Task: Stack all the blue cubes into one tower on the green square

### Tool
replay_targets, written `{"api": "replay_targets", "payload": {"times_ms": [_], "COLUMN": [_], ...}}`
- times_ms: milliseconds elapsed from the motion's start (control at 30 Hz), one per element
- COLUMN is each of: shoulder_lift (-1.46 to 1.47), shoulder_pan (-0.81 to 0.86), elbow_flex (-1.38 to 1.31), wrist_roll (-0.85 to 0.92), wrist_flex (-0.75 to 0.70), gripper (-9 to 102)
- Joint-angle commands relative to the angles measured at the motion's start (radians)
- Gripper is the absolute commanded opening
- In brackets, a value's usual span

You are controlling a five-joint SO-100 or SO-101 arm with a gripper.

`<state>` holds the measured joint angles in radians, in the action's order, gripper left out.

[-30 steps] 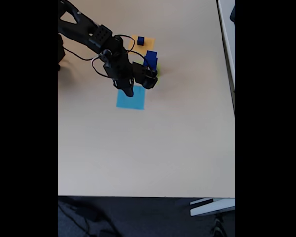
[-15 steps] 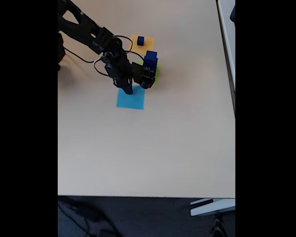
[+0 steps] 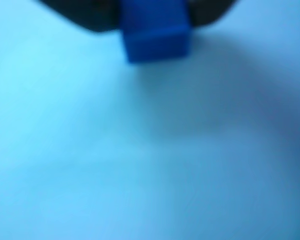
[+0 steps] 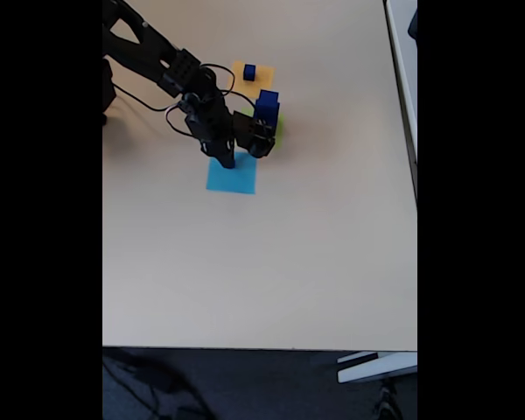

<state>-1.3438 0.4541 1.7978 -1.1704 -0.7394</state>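
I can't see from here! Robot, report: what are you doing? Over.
Gripper beside the blue cube stack on the green square; grip unclear. One small cube waits on the orange square. Nothing blocking.

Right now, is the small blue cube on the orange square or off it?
On it. In the fixed view the small blue cube sits on the orange square.

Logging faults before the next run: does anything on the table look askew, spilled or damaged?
Nothing stands out. The blue cubes stand on the green square, one small blue cube sits on the orange square.
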Motion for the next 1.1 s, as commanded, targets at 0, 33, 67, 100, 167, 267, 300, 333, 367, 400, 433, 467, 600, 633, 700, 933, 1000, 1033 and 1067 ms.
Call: {"api": "replay_targets", "payload": {"times_ms": [0,33,67,100,167,267,300,333,367,400,433,467,600,633,700,933,1000,1033,1067], "shoulder_lift": [-0.066,-0.067,-0.067,-0.067,-0.072,-0.083,-0.086,-0.095,-0.103,-0.114,-0.126,-0.138,-0.204,-0.222,-0.259,-0.33,-0.304,-0.29,-0.27], "shoulder_pan": [0.006,0.006,0.006,0.006,0.005,0.0,-0.003,-0.005,-0.009,-0.015,-0.021,-0.029,-0.054,-0.058,-0.072,-0.16,-0.204,-0.227,-0.253], "elbow_flex": [0.002,0.002,0.002,0.002,0.005,0.006,0.006,0.006,0.002,-0.009,-0.023,-0.044,-0.126,-0.143,-0.184,-0.44,-0.545,-0.581,-0.626], "wrist_roll": [0.006,0.006,0.006,0.005,0.003,0.0,0.0,0.002,0.006,0.011,0.012,0.018,0.011,0.011,0.012,0.049,0.061,0.052,0.052], "wrist_flex": [0.012,0.011,0.011,0.011,0.011,0.011,0.011,0.012,0.012,0.012,0.011,0.006,-0.043,-0.051,-0.066,-0.086,-0.075,-0.063,-0.063], "gripper": [7,8,9,10,13,15,16,16,16,16,17,17,18,18,18,19,19,19,19]}}
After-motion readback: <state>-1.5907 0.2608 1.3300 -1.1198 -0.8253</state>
